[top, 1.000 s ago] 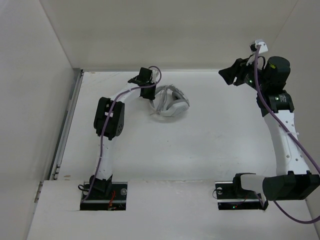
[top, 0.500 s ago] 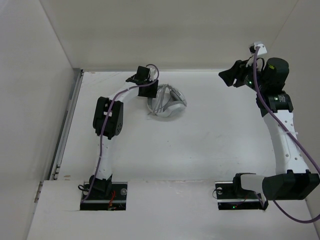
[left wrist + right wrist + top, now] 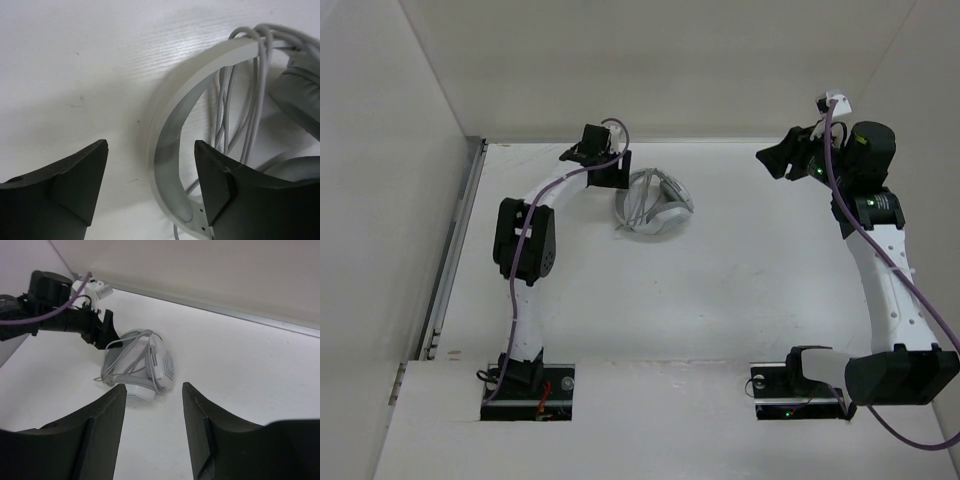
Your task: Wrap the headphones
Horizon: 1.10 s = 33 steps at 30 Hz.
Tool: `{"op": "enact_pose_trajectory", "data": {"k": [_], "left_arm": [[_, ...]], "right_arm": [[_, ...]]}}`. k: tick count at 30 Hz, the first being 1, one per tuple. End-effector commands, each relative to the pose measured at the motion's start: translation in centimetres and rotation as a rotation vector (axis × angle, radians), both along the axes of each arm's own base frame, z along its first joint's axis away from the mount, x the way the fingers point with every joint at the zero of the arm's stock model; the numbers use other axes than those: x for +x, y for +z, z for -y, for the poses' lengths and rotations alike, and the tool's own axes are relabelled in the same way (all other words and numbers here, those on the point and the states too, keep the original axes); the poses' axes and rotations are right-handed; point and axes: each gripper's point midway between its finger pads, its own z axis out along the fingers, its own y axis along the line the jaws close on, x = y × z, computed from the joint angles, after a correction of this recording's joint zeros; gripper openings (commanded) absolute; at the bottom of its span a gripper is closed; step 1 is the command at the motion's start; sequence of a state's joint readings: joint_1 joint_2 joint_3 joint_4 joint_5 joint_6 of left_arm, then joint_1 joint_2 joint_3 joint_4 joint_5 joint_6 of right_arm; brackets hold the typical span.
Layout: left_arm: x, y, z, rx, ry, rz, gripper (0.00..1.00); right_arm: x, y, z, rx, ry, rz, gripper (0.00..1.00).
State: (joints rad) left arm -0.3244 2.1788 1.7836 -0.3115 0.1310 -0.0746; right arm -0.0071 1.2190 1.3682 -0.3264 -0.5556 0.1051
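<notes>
the headphones (image 3: pixel 655 203) lie on the white table (image 3: pixel 720 290) toward its far side, left of the middle, with the thin grey cable (image 3: pixel 223 107) looped several times over the headband (image 3: pixel 197 70) and around the earcups. the left gripper (image 3: pixel 150 145) sits low just beside them on their left with its 2 fingers spread apart, gripping nothing, the headband's curve passing close in front of 1 finger. the right gripper (image 3: pixel 153 389) hangs raised at the far right, well apart from the headphones, jaws parted and empty.
</notes>
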Motion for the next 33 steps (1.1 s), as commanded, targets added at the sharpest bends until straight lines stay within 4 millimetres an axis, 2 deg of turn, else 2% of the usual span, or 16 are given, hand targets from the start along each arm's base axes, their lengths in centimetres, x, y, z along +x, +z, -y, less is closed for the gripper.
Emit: {"op": "enact_pose_trajectory", "data": {"k": [1,7,10,12,13,14,15,16,17,18,19,22,25,28,31,33], "left_arm": [[0.1,7.9,-1.4,-0.031,0.013,0.148,0.7],[-1.8,11.7,-1.6,-0.069,-0.001,0.191,0.71],[-3.4,14.8,-2.1,-0.089,-0.007,0.223,0.71],[-4.5,17.1,-3.5,-0.074,0.003,0.258,0.72],[-5.2,18.2,-4.6,-0.061,0.011,0.269,0.77],[-6.1,19.5,-5.9,-0.039,0.019,0.284,0.92],[-6.9,20.5,-7.1,-0.015,0.018,0.3,1.0],[-7.7,21.0,-8.6,0.02,0.022,0.307,1.0],[-8.6,21.5,-9.9,0.05,0.031,0.312,1.0],[-9.4,22.1,-11.2,0.072,0.047,0.321,1.0],[-10.1,22.6,-12.7,0.082,0.07,0.335,1.0],[-12.3,24.2,-17.1,0.084,0.159,0.38,1.0],[-14.2,24.6,-21.1,0.095,0.247,0.397,1.0],[-15.9,23.2,-24.7,0.074,0.33,0.369,1.0],[-17.1,20.6,-27.0,0.026,0.389,0.308,1.0],[-17.8,19.0,-28.5,-0.01,0.445,0.273,1.0]], "right_arm": [[-0.7,2.0,0.0,-0.002,0.009,0.086,0.55],[-1.2,1.3,0.2,-0.019,0.007,0.085,0.55],[-1.9,-0.4,0.7,-0.059,0.002,0.062,0.55],[-2.7,-2.5,1.3,-0.114,-0.007,0.029,0.54],[-3.2,-3.7,1.7,-0.146,-0.015,0.009,0.54],[-3.9,-5.0,2.3,-0.182,-0.029,-0.017,0.54],[-4.4,-6.1,2.9,-0.21,-0.046,-0.035,0.54],[-4.9,-7.0,3.9,-0.237,-0.075,-0.049,0.53],[-5.3,-7.8,4.8,-0.257,-0.099,-0.063,0.56],[-5.7,-8.5,5.6,-0.268,-0.121,-0.072,0.75],[-6.2,-9.1,6.3,-0.276,-0.13,-0.08,1.0],[-7.0,-9.8,9.3,-0.255,-0.227,-0.094,1.0],[-7.3,-9.5,13.4,-0.218,-0.416,-0.091,1.0],[-8.0,-11.2,16.7,-0.23,-0.529,-0.175,1.0],[-8.9,-12.7,16.9,-0.199,-0.535,-0.269,1.0],[-9.7,-13.0,17.1,-0.146,-0.574,-0.335,1.0]]}}
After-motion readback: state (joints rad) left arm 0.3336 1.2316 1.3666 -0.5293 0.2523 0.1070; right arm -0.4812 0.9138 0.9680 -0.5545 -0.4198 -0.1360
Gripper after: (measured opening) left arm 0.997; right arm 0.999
